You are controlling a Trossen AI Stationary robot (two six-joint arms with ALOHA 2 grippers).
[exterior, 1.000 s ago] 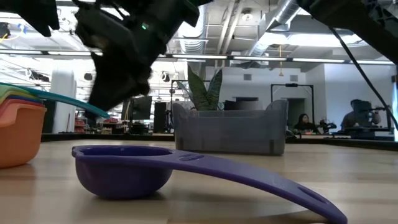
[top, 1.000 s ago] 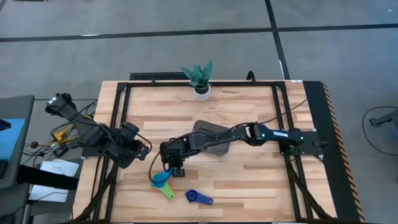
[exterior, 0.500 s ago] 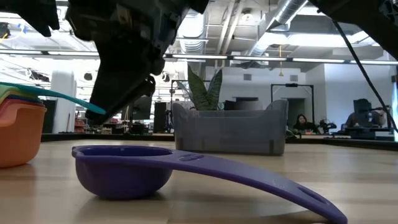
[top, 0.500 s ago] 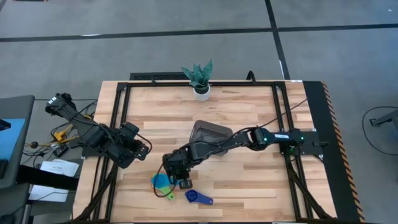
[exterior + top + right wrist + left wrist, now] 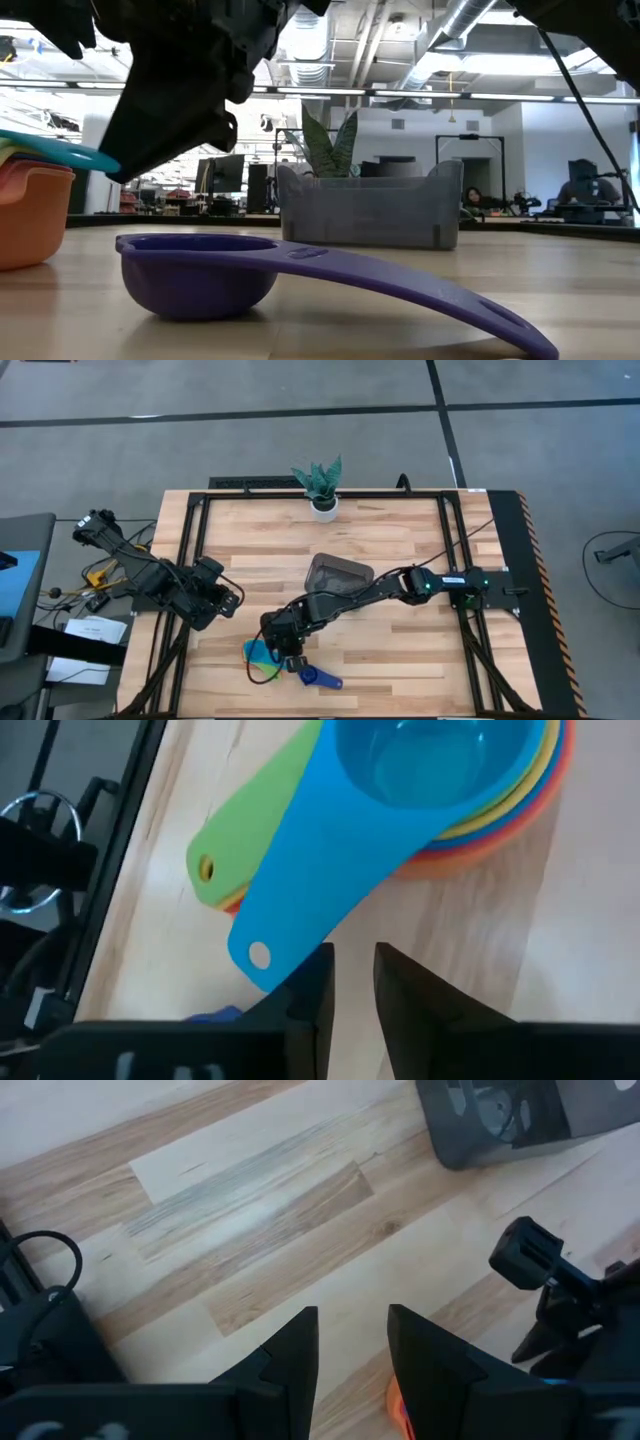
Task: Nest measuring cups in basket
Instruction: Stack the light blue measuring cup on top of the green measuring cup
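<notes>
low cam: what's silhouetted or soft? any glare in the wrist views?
Low view: right gripper is a backlit black mass against bright ceiling lights; the dark blue plastic measuring cup is sharp, the grey translucent basket softer. Right wrist view: mild sheen inside the light blue cup. Left wrist view: even light.

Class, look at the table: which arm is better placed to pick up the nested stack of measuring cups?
The right: its gripper hangs directly over the stack of measuring cups, while the left gripper waits near the table's left edge.

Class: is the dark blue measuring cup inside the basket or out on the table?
Out: the dark blue cup lies on the table, apart from the basket.
</notes>
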